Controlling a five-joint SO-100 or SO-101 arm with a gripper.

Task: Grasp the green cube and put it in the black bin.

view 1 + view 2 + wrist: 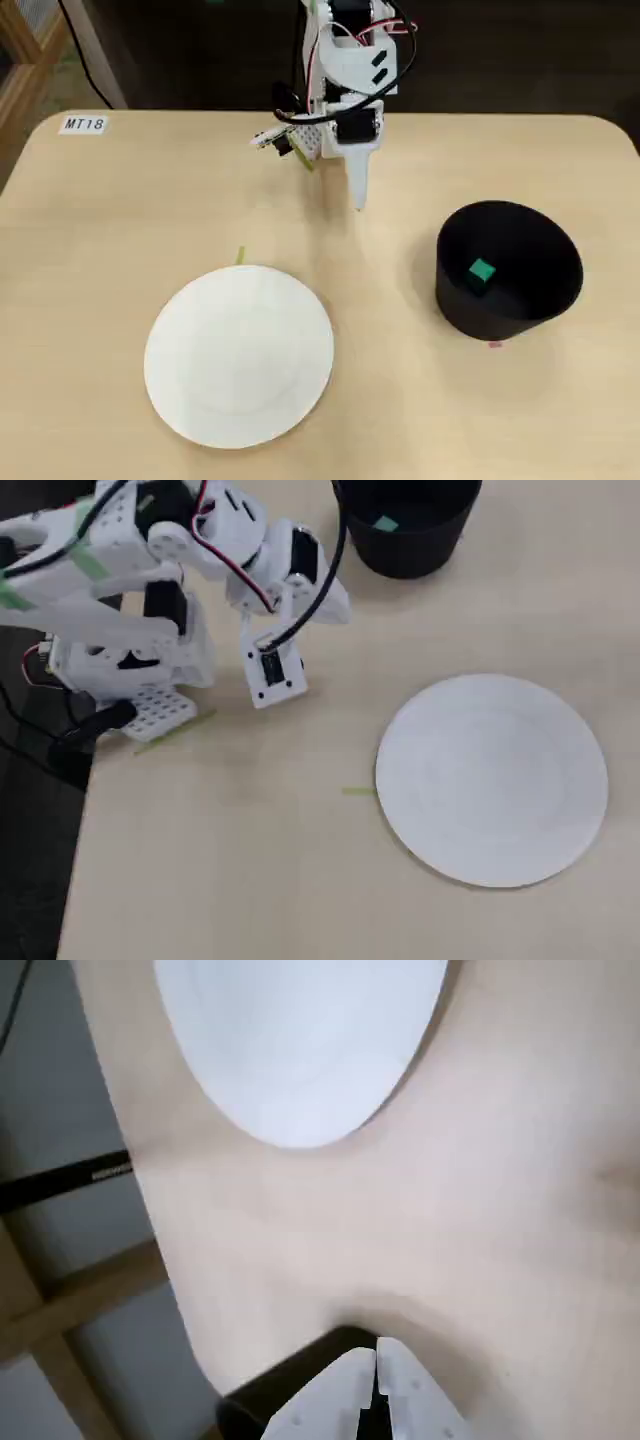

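The green cube (481, 271) lies inside the black bin (480, 315) at the right of a fixed view. In another fixed view the green cube (384, 523) shows just inside the rim of the black bin (410, 555) at the top edge. My gripper (359, 205) hangs near the arm's base, well left of the bin and apart from it, pointing at the table. In the wrist view the two white fingers of the gripper (377, 1346) are pressed together with nothing between them.
A large white plate (240, 355) lies on the tan table, also seen in the wrist view as the plate (300, 1040) and from the other side as the plate (492, 780). A thin green tape strip (240, 256) sits by its rim. A label (83, 125) marks the far left corner.
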